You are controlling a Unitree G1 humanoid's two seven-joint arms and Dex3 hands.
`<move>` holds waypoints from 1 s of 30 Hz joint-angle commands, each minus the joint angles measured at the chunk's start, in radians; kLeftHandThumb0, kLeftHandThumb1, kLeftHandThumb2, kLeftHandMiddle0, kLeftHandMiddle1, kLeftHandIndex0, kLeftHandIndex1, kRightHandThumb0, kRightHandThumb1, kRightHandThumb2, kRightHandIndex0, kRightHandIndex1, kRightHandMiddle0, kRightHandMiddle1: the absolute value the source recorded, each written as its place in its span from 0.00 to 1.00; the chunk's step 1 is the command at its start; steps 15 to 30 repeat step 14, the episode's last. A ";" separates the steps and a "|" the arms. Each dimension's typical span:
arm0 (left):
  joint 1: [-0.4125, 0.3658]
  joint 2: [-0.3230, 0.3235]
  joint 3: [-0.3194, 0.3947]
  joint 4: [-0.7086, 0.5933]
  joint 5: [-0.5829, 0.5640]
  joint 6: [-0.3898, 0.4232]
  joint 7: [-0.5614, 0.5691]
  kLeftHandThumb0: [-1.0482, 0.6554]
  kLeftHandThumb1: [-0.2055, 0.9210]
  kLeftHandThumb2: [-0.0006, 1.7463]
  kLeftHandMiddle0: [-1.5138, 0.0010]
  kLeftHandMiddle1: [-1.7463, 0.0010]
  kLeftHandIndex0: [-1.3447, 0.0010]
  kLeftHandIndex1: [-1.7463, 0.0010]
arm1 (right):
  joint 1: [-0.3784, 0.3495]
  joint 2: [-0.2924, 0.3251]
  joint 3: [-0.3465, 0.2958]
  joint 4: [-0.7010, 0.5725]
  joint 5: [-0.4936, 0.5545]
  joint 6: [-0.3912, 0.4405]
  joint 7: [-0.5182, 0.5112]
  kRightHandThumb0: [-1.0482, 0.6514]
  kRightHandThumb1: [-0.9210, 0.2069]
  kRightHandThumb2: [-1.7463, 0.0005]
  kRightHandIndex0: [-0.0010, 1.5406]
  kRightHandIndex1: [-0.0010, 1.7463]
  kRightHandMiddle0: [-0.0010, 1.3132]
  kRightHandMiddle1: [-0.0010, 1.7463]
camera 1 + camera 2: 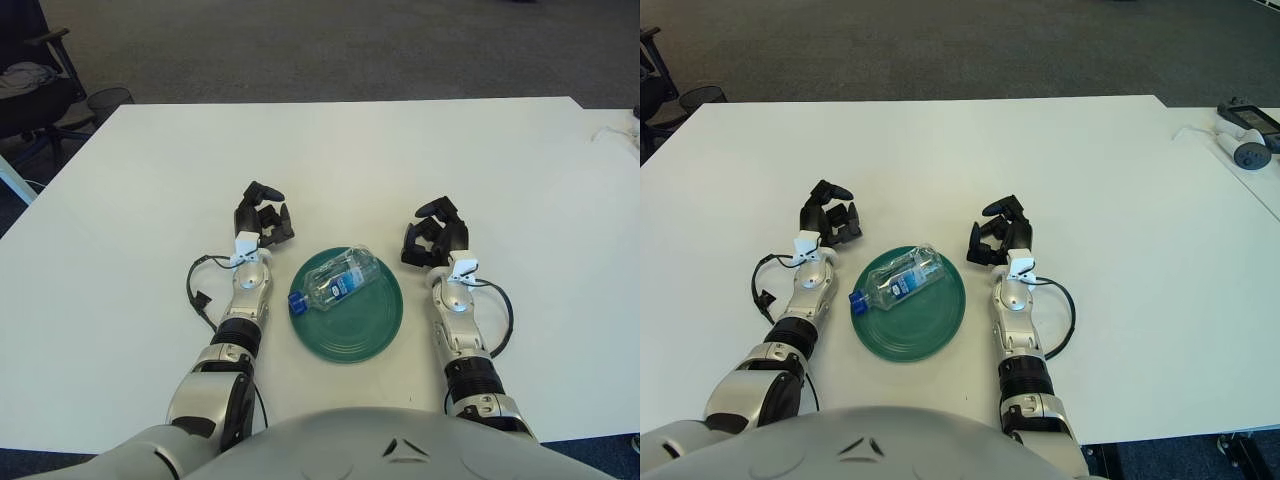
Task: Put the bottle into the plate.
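Bottle (337, 279) lies on its side inside the green plate (372, 330) on the white table (140, 200), blue cap toward the plate's left rim, label text too small to read. Left hand (262, 221) shows just left of the plate, fingers curled, holding nothing; right hand (434, 240) just right of it, fingers also curled and empty. Both forearms are partly cut off by the robot's torso (390, 445) at the bottom edge

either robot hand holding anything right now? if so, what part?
Nothing is held. The water bottle lies on its side in the green plate, untouched. The left robot hand and right robot hand flank the plate, fingers curled and empty.
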 commanded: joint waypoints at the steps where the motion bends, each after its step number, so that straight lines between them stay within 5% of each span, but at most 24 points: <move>1: 0.040 0.006 -0.003 0.009 0.009 0.040 0.009 0.33 0.42 0.78 0.23 0.00 0.52 0.00 | 0.029 0.019 -0.006 0.049 0.016 0.021 -0.002 0.62 0.78 0.07 0.54 0.96 0.46 1.00; 30: 0.051 0.004 0.005 -0.002 -0.024 0.026 -0.035 0.33 0.42 0.78 0.23 0.00 0.52 0.00 | 0.032 0.022 -0.002 0.067 0.019 -0.022 0.014 0.62 0.76 0.08 0.52 0.98 0.44 1.00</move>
